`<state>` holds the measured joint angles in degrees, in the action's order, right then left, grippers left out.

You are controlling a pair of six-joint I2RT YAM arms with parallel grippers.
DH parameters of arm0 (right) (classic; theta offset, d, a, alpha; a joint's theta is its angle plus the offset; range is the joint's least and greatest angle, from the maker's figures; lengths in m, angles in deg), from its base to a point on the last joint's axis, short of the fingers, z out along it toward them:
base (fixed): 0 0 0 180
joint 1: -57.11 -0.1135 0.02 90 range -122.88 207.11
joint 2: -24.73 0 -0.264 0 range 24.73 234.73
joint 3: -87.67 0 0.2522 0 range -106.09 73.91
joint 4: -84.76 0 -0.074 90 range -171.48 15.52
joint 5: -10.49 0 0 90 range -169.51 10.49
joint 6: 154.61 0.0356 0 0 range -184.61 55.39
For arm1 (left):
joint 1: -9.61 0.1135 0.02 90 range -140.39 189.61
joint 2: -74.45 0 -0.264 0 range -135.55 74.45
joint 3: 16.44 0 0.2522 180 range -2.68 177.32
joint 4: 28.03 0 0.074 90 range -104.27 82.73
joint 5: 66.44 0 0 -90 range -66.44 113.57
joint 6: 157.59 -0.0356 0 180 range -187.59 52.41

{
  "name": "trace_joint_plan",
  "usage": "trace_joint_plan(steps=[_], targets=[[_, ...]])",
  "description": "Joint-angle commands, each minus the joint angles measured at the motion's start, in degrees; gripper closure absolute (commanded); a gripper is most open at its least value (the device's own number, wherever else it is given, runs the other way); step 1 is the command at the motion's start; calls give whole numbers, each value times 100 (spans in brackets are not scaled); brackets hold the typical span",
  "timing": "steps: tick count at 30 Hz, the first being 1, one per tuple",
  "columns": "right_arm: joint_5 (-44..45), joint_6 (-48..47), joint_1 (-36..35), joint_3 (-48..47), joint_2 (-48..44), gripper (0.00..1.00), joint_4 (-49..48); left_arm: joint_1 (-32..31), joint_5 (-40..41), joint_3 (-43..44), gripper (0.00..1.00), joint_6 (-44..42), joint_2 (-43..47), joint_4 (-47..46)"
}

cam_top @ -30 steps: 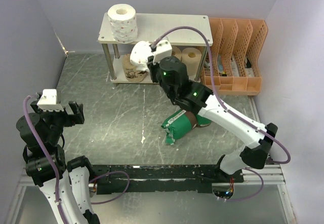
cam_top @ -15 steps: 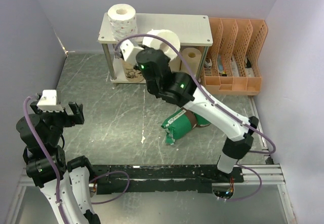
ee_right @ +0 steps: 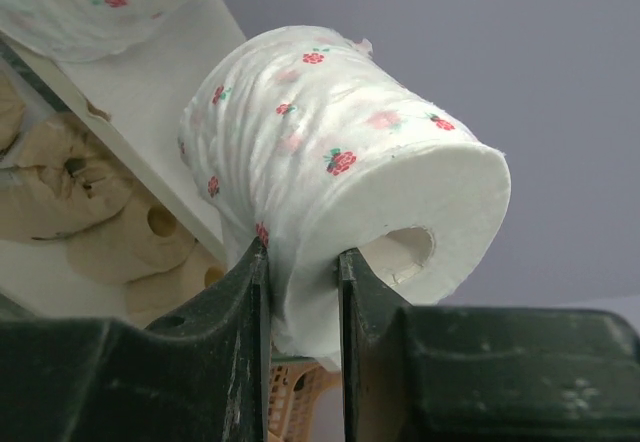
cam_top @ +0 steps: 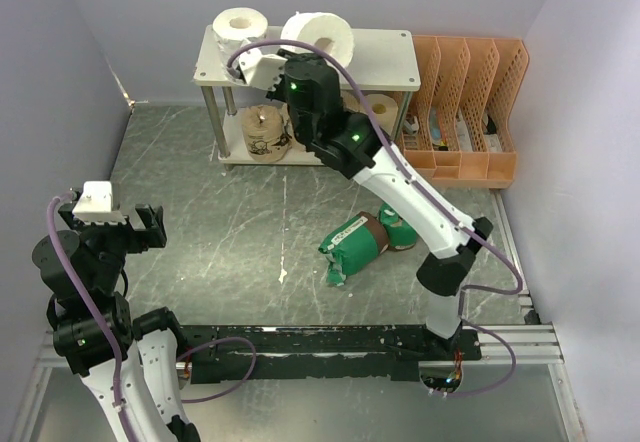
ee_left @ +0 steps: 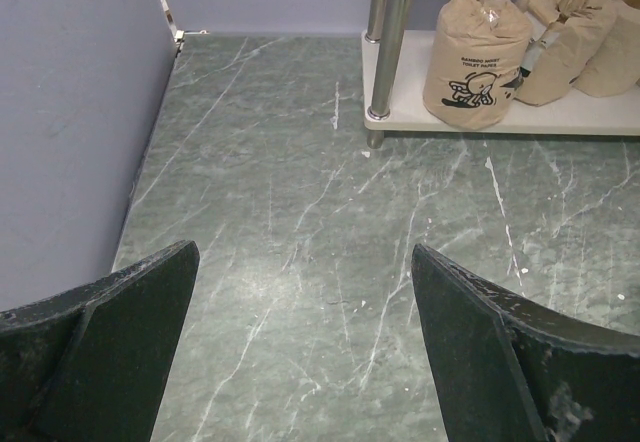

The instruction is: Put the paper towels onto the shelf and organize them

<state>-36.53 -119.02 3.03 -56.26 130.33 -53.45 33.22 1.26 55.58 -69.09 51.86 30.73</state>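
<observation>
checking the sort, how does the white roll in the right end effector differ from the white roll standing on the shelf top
The held roll is pinched by its side in the right end effector, paper dented there; the standing roll is free. The standing roll sits at the left end of the shelf's top board; the held roll is nearer the middle. Both are white with small red flowers.

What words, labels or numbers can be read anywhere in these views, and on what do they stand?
Tan wrapped roll on the lower board of the shelf: small capitals above a drawing, seemingly "BAMBOO" then "TOILET ROLLS"; blurred, uncertain.
Green wrapped roll on the table: white print, too small to read.
White roll in the right pincer: red flowers only, no words.
</observation>
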Motion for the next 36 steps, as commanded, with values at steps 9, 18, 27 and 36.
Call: trace_joint_plan(steps=[9,18,27,36], targets=[[-401,-313,177,29,321,92,-700,80,-63,-16,2,-11,96,-168],[-516,-508,243,224,170,80,-1199,84,-59,-16,2,-15,94,-160],[-494,-460,288,277,220,77,-1203,88,-68,-16,2,-17,64,-166],[-520,-438,302,359,241,70,-1182,77,-98,-16,2,-26,-22,-161]])
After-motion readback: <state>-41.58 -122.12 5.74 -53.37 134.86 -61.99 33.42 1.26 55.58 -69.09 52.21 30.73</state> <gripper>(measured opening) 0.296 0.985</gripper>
